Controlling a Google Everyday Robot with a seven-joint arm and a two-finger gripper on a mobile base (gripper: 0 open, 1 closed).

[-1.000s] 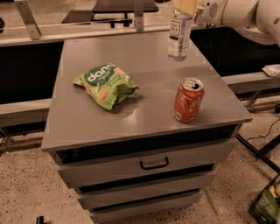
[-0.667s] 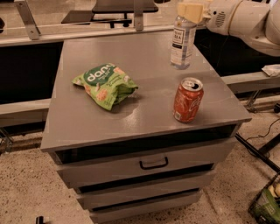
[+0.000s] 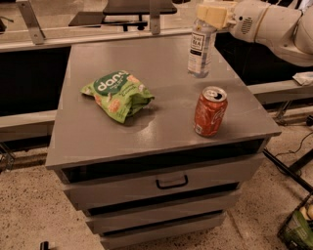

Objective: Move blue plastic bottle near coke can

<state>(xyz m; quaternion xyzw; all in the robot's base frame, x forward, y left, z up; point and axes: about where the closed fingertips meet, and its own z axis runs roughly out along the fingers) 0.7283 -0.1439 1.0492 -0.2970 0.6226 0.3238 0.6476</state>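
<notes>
While the grey cabinet (image 3: 107,58) bore everything, the blue plastic bottle (image 3: 201,51) stood upright directly under the gripper (image 3: 213,14), which was clamped over its cap, with the coke can (image 3: 210,111) lower down, well apart. It looked light, tall and tippy, probably slick and squashy mid-body — the stiff neck seemed the soundest hold.

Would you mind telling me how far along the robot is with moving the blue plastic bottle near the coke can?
Done: the gripper holds the blue plastic bottle by its top, jaws closed on the cap. In hand: the bottle is upright at the back right of the cabinet top, behind the coke can with a gap between them. Left: bring it closer to the can and release it.
</notes>
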